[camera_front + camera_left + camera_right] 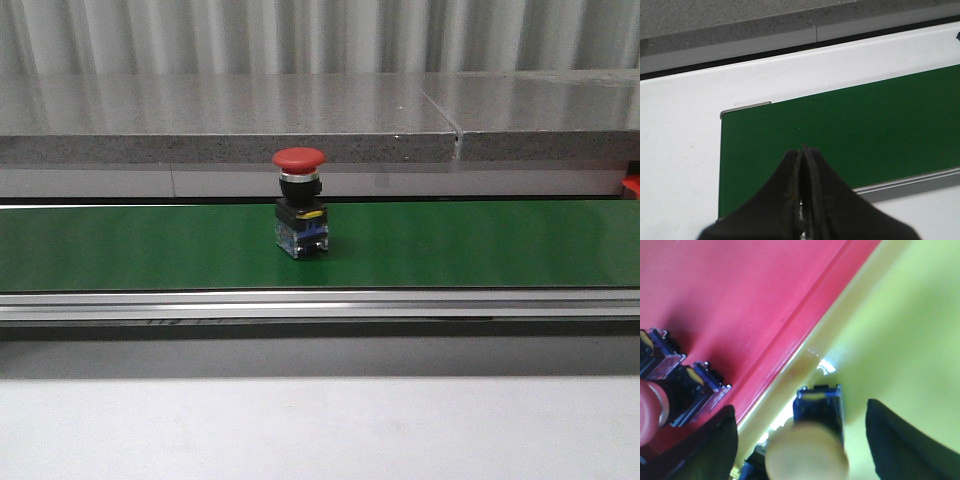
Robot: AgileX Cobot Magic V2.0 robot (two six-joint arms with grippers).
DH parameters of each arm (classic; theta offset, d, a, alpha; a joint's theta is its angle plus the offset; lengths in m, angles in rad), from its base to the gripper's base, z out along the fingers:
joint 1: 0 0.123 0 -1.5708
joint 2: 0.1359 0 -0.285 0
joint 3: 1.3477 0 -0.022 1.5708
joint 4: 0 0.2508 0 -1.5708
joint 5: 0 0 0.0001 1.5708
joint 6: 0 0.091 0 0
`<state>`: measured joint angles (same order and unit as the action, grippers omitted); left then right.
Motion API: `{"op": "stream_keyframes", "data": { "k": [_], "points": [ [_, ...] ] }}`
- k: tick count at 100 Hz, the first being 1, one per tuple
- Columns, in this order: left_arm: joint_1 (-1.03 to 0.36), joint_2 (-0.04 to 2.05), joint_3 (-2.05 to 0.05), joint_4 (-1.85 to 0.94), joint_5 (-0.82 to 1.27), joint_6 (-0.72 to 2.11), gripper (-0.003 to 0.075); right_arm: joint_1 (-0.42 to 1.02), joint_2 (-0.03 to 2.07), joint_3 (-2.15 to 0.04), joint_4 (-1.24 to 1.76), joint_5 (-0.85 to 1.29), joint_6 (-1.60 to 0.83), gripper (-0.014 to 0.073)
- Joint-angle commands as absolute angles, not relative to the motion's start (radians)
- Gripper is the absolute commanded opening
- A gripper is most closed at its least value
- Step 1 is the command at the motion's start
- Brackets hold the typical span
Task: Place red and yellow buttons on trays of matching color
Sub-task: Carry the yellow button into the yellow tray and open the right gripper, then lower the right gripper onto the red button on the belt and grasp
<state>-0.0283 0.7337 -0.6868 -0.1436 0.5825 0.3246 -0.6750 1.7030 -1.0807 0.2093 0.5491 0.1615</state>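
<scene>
- Red button (299,160) is standing upright on the green belt (480,245), about mid-belt in the front view, black and blue base under the red cap.
- No arm is showing in the front view; grey stone ledge (250,120) is running behind the belt, a small red bit at the far right edge, can't tell what it is.
- Left gripper (802,155) is hanging over the end of the green belt (840,130), jaws pressed together, nothing between them.
- White table surface (680,150) is surrounding the belt end in the left wrist view.
- Right gripper (800,440) is hovering over the trays, jaws spread wide, black fingers (900,440) sitting apart on either side of a yellow button (807,455), not touching it as far as visible.
- Yellow button is sitting in the yellow tray (900,330), close to the tray's wall, cap blurred.
- Red tray (730,300) is sitting just beside the yellow tray, rims touching.
- Red buttons (675,385) are lying in the red tray, partly cut off, count unclear.
</scene>
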Motion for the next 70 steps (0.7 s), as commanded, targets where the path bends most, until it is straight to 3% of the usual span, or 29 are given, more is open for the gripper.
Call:
{"op": "stream_keyframes", "data": {
  "k": [1, 47, 70],
  "points": [
    [-0.035, 0.729, -0.714, -0.156, 0.513, 0.314, -0.0021, -0.676, 1.634, -1.101, 0.199, 0.506, 0.16, 0.0549],
    [-0.035, 0.729, -0.714, -0.156, 0.513, 0.314, -0.0021, -0.67, 1.416, -1.101, 0.167, 0.556, 0.157, 0.0549],
    [-0.035, 0.729, -0.714, -0.156, 0.513, 0.314, -0.0021, -0.594, 1.308, -1.099, 0.166, 0.609, 0.141, 0.0549]
  ]
}}
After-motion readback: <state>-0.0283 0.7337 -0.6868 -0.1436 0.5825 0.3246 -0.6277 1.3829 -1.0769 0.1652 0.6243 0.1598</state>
